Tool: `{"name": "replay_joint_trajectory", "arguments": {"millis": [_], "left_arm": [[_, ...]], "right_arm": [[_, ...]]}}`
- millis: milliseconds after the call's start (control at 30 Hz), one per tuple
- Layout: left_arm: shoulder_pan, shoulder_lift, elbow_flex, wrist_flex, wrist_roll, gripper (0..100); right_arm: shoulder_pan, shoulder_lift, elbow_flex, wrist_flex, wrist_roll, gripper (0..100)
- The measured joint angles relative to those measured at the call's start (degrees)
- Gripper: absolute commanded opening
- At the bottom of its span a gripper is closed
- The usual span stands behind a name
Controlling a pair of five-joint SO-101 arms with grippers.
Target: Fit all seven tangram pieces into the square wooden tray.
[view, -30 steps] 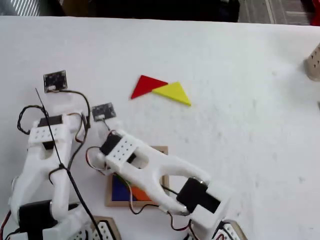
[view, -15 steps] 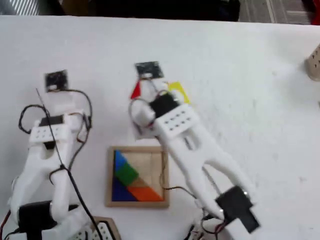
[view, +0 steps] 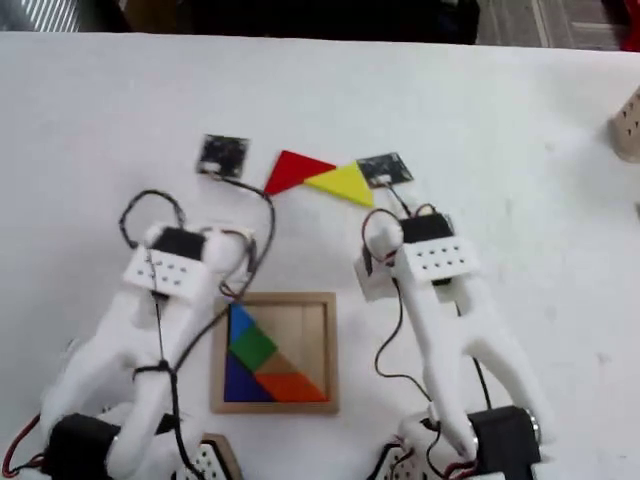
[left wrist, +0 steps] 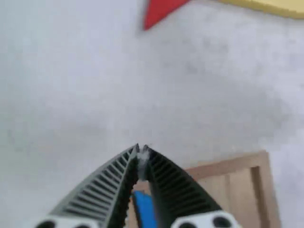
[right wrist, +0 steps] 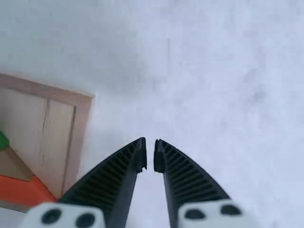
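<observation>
The left end effector (left wrist: 142, 152), pressed together and empty, hangs over the tabletop (view: 500, 120) just past the tray's (view: 330, 350) far rim. The right end effector (right wrist: 149, 156), all but closed and empty too, hangs beside the tray's right rim. Blue, green and orange pieces fill the tray's left part. The red triangle (view: 293, 170) and yellow triangle (view: 345, 183) lie beyond it, corners touching, evidently yet to be fitted.

Pale wooden tray (view: 300, 298), matt, perhaps cloth table (view: 500, 120)
</observation>
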Motion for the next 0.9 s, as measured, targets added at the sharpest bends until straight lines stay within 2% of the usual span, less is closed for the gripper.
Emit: {"name": "replay_joint_trajectory", "arguments": {"millis": [133, 200, 400, 533, 800, 900], "left_arm": [[10.4, -3.0, 5.1, -0.8, -0.2, 2], [12.4, -3.3, 8.7, -2.7, -0.2, 2], [12.4, -3.5, 16.8, -4.4, -0.2, 2], [12.4, -3.6, 17.5, -4.7, -0.2, 2], [11.3, -3.6, 17.7, -4.7, -0.4, 2], [8.8, -3.6, 17.7, -4.7, -3.6, 2]], "right_arm": [[2.7, -4.0, 4.5, -0.9, 1.6, 1.8], [3.0, -6.2, 6.4, -1.9, 1.7, 1.8], [3.3, -11.2, 12.6, -9.1, 1.7, 1.8], [3.3, -13.3, 14.9, -12.3, 1.7, 1.8], [3.3, -14.1, 15.5, -13.3, 1.7, 1.8], [3.3, -14.2, 15.5, -13.3, 1.7, 1.8]]}}
